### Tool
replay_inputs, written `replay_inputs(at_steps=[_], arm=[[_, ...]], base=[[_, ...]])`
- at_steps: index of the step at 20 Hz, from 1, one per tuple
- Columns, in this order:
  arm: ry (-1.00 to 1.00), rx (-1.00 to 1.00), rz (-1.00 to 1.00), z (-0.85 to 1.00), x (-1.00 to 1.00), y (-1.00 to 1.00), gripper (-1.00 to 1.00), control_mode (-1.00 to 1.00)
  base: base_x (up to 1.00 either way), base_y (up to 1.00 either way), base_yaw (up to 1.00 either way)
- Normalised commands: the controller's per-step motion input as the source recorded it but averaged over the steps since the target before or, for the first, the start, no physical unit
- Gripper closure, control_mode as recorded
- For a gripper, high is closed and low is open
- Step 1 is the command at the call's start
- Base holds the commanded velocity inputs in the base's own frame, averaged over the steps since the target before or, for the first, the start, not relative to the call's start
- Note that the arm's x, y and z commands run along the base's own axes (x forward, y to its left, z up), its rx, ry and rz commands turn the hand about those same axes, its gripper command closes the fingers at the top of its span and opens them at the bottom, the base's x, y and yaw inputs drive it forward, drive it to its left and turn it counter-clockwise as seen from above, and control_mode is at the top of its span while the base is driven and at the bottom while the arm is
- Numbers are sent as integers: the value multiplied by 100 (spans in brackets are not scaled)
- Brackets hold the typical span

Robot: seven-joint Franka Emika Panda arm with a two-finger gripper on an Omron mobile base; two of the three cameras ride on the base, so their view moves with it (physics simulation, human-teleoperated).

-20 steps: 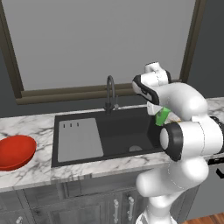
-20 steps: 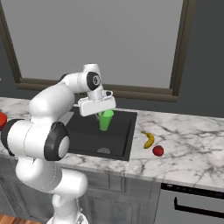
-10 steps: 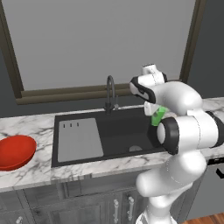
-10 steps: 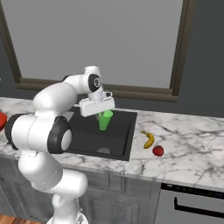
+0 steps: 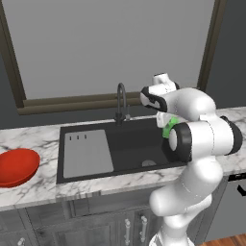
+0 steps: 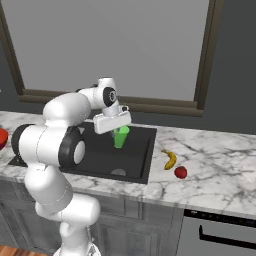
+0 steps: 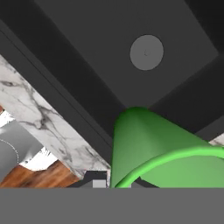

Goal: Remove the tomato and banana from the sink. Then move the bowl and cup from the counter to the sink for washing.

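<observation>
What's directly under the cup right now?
The black sink floor with its drain hole; the cup hangs in the gripper above it. The cup itself covers part of the basin.

1. the white arm (image 6: 55,145) rises from the base, bends at a big dark-ringed elbow and reaches forward over the sink (image 6: 135,150).
2. the wrist turns down, so the flat hand points down at the basin.
3. the gripper (image 6: 120,131) is closed on the rim of the cup (image 6: 120,137) and holds it in the air, above the sink floor.
4. in the left base view the forearm hides most of the gripper (image 5: 166,126); a bit of the green cup (image 5: 169,126) shows beside it.
5. in the hand view the cup (image 7: 157,153) is close in front of the camera.
</observation>
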Motion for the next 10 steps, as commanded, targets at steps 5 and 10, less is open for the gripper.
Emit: replay_inputs(at_steps=[5, 10], arm=[[0, 7, 6, -12, 22, 0, 100, -100], [0, 5, 7, -13, 22, 1, 100, -100]], base=[[0, 0, 0], [0, 0, 0]])
